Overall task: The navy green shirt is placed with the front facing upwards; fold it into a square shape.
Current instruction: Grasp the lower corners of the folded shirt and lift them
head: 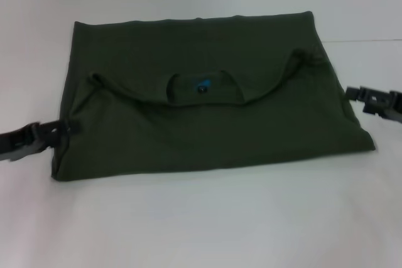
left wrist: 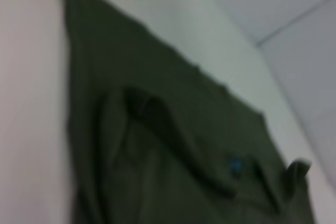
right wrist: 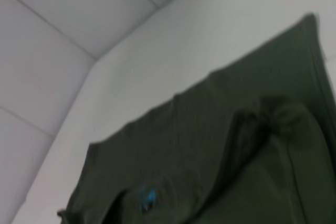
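Head view: navy green shirt (head: 207, 123) spread flat on a white table (head: 201, 224), folded into a wide rectangle, sleeves turned inward, round collar (head: 201, 87) with small blue neck label (head: 202, 86) lying midway between the two grippers. Left gripper (head: 69, 128) low at the cloth's left edge, fingertips touching or just overlapping the fabric near the lower left corner; whether jaws are apart or together cannot be told. Right gripper (head: 353, 94) at the opposite side, just beside the right edge, tips meeting the cloth partway down; jaw state likewise cannot be told. Whole garment lying flat between both sets of jaws, folded sleeve bumps just inward from each.

Left wrist view: shirt (left wrist: 168, 150) running away from that arm across the table (left wrist: 31, 103), a sleeve fold close by, blue label (left wrist: 234, 165) farther off.

Right wrist view: same cloth (right wrist: 220, 156) ahead of that arm, bunched sleeve fold near, blue label (right wrist: 147, 199) beyond it.
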Tool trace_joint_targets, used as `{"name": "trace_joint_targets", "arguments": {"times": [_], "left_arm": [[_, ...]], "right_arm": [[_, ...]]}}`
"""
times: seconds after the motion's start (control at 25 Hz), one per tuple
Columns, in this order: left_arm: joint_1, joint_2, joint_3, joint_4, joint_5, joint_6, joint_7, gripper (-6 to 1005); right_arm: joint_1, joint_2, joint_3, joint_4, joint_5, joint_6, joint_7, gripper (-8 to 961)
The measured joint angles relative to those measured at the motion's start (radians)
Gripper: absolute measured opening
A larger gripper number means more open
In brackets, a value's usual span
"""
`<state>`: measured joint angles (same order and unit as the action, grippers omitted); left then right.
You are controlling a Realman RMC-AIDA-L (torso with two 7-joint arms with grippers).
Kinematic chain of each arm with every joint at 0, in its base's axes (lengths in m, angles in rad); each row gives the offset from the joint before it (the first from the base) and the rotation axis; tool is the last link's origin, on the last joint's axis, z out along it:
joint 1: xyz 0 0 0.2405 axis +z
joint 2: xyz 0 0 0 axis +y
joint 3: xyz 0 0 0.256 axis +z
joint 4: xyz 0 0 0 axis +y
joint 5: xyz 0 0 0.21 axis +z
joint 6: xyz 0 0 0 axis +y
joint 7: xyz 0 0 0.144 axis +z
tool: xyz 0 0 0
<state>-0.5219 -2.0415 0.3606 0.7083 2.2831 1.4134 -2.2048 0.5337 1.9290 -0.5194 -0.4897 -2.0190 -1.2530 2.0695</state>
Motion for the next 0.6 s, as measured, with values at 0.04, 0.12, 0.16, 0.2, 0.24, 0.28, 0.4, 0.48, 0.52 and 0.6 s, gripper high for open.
{"name": "trace_joint_targets", "arguments": {"times": [0.04, 0.12, 0.16, 0.2, 0.24, 0.28, 0.4, 0.48, 0.52, 0.6], "left_arm": [[0.003, 0.003, -0.001, 0.015, 0.019, 0.009, -0.001, 823], [0.006, 0.012, -0.005, 0.044, 0.066, 0.027, -0.004, 824], [0.006, 0.014, -0.007, 0.051, 0.082, 0.032, -0.005, 824], [0.003, 0.017, -0.007, 0.054, 0.1, 0.033, -0.003, 824], [-0.001, 0.018, -0.004, 0.054, 0.118, 0.033, 0.0, 825], [-0.007, 0.018, 0.002, 0.052, 0.133, 0.032, 0.004, 825], [-0.023, 0.019, 0.029, 0.044, 0.169, 0.015, 0.002, 826], [-0.032, 0.019, 0.049, 0.033, 0.176, 0.0, -0.003, 827], [-0.034, 0.019, 0.054, 0.029, 0.177, -0.003, -0.003, 827], [-0.036, 0.019, 0.064, 0.025, 0.177, -0.015, -0.005, 826]], "right_arm": [[-0.009, -0.004, 0.0, -0.001, -0.008, -0.009, -0.002, 931], [-0.024, -0.007, 0.0, -0.001, -0.018, -0.019, -0.008, 931], [-0.031, -0.008, 0.0, -0.001, -0.021, -0.022, -0.01, 931], [-0.035, -0.008, 0.0, -0.001, -0.023, -0.022, -0.014, 931], [-0.038, -0.008, 0.0, -0.001, -0.023, -0.022, -0.017, 931], [-0.041, -0.007, 0.0, -0.001, -0.024, -0.023, -0.02, 931], [-0.042, -0.004, 0.0, -0.001, -0.024, -0.023, -0.022, 930], [-0.041, -0.001, 0.0, -0.001, -0.026, -0.02, -0.023, 930], [-0.04, 0.0, 0.0, -0.001, -0.027, -0.017, -0.023, 930], [-0.036, 0.002, 0.0, -0.001, -0.031, -0.013, -0.024, 930]]}}
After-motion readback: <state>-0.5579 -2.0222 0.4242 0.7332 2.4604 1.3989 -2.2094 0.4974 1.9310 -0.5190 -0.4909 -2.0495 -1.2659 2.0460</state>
